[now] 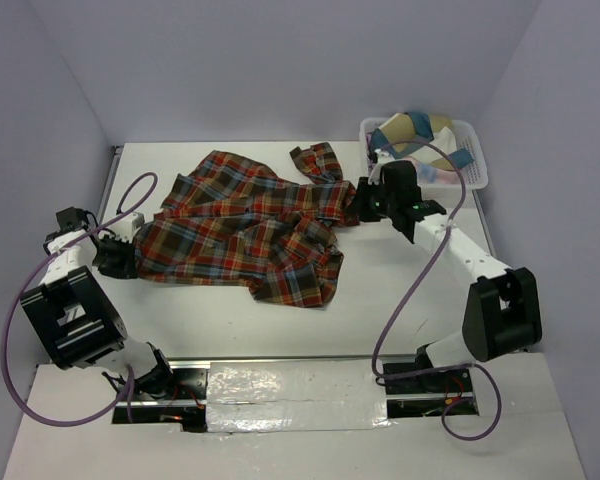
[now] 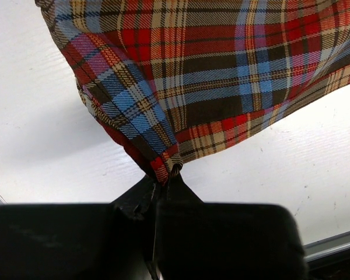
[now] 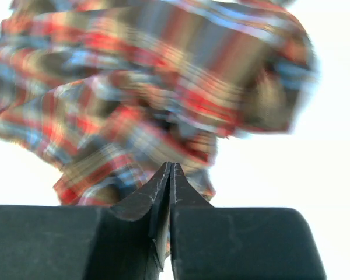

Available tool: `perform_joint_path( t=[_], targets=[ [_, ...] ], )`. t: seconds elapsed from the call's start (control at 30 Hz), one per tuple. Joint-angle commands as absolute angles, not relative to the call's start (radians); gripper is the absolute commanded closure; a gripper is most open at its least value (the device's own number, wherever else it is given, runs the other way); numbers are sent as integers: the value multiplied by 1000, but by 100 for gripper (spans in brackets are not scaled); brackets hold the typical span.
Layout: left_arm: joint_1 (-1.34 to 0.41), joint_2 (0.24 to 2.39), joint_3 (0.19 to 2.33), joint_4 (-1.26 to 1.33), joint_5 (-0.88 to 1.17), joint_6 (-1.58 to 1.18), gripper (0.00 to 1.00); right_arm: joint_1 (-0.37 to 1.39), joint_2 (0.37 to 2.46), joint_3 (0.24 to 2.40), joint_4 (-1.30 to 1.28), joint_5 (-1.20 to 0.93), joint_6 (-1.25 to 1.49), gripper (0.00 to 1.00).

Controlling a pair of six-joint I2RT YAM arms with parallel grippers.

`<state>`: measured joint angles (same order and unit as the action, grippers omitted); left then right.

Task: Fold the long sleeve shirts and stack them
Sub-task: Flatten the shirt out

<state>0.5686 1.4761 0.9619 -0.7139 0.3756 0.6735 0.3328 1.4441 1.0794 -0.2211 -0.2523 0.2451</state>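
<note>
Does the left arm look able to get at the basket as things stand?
Probably not. The basket sits at the far right corner, while the left hand is shut on the left edge of the shirt, across the table. The spread shirt and the right arm lie between them.

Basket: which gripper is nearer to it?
Right. The right gripper is just left of the basket, at the right edge of the shirt; the left gripper is across the table at the shirt's left edge.
</note>
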Motion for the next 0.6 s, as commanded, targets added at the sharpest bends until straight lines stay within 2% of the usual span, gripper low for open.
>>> perform_joint_path(
  t=[0.0, 0.1, 0.13, 0.33, 0.47, 0.57],
  targets=[
    [568, 1485, 977, -703, 403, 669, 94, 308, 1482, 997, -213, -322, 322, 75],
    [569, 1486, 980, -704, 400, 670, 94, 299, 1543, 974, -250, -295, 244, 48],
    [568, 1486, 980, -703, 400, 673, 94, 299, 1557, 963, -245, -296, 227, 43],
    [568, 1479, 979, -709, 399, 672, 94, 346, 1649, 982, -258, -223, 74, 28],
    [568, 1473, 980, -710, 396, 672, 93, 412, 1687, 1002, -264, -163, -42, 21],
    [568, 1468, 983, -712, 393, 669, 94, 448, 1768, 1074, -316, -124, -87, 21]
  ],
)
